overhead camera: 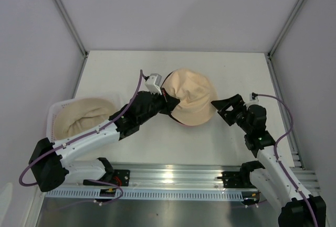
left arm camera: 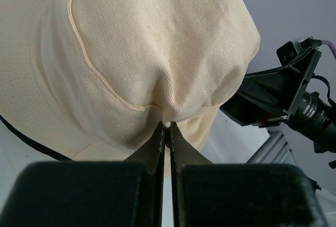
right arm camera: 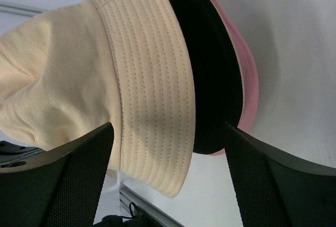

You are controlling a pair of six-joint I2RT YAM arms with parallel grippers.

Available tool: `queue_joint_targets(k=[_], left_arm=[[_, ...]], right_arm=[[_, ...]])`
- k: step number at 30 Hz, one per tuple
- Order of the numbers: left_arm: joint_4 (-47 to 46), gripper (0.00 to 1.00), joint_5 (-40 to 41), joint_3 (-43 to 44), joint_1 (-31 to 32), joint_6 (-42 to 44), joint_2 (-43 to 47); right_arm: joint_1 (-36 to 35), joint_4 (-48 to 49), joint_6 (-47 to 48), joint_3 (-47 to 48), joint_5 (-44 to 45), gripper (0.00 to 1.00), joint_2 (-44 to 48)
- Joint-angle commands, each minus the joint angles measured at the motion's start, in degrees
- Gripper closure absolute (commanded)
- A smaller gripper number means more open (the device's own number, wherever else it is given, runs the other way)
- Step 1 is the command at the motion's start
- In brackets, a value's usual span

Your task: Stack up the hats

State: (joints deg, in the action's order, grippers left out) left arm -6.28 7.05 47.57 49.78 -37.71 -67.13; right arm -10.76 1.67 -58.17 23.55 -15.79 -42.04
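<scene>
A beige hat (overhead camera: 191, 96) lies on top of a stack at the table's middle. In the right wrist view its stitched brim (right arm camera: 152, 80) lies over a black hat (right arm camera: 210, 80) and a pink hat (right arm camera: 248, 90) underneath. My left gripper (overhead camera: 169, 101) is shut on a pinch of the beige hat's crown (left arm camera: 157, 43), with the fingertips closed together on the fabric (left arm camera: 167, 125). My right gripper (overhead camera: 223, 106) is open and empty at the stack's right edge, with the brims between its fingers (right arm camera: 168, 132). Another beige hat (overhead camera: 84, 117) lies in the basket.
A white plastic basket (overhead camera: 52, 112) stands at the table's left edge, next to the left arm. White walls enclose the table on three sides. A metal rail (overhead camera: 173, 177) runs along the near edge between the arm bases.
</scene>
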Motion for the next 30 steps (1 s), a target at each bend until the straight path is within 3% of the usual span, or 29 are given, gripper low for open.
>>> queue_joint_targets(k=[1, 5, 7, 8, 10, 11, 14, 17, 23, 27, 30], left_arm=[[-0.22, 0.99, 0.60, -0.11, 0.50, -2.71, -0.19], [-0.31, 0.94, -0.54, 0.06, 0.58, -3.51, -0.02], [1.17, 0.82, -0.46, 0.59, 0.58, -3.68, 0.60], [2.23, 0.71, 0.76, 1.11, 0.50, -3.60, 1.04], [8.52, 0.58, 3.40, 3.82, 0.58, -3.33, 2.09], [10.74, 0.43, 4.98, 4.71, 0.50, -3.24, 2.44], [18.90, 0.23, 12.79, 7.79, 0.06, -5.60, 4.81], [19.39, 0.21, 12.30, 6.06, -4.41, -9.30, 8.94], [9.20, 0.23, 0.88, -4.32, -18.91, -14.40, 15.71], [3.30, 0.29, -4.40, -7.76, -27.34, -16.77, 12.66], [-5.03, 0.33, -13.26, -7.93, -30.17, -17.66, 7.21]], right_arm=[[-2.15, 7.90, -3.17, -0.79, 3.49, 0.15, -0.41], [-3.47, 12.64, -5.46, -2.45, 3.84, 0.28, -3.04], [-3.74, 14.23, -6.16, -2.81, 3.84, 0.37, -3.57], [-3.65, 14.06, -5.90, -2.63, 4.36, 0.48, -3.66], [-3.74, 12.32, -5.11, -2.11, 5.50, 0.60, -3.49], [-3.65, 11.87, -4.06, -2.02, 6.20, 0.73, -3.22], [-3.65, 10.72, -2.22, -1.84, 8.49, 0.91, -3.13], [-3.74, 11.16, -1.42, -1.84, 8.23, 1.00, -5.06], [-3.65, 12.04, 3.15, -1.41, 8.33, 1.00, -10.94], [-3.65, 14.06, 6.31, -0.61, 7.79, 1.00, -15.25], [-3.65, 13.62, 8.86, 1.14, 7.18, 1.00, -19.30]])
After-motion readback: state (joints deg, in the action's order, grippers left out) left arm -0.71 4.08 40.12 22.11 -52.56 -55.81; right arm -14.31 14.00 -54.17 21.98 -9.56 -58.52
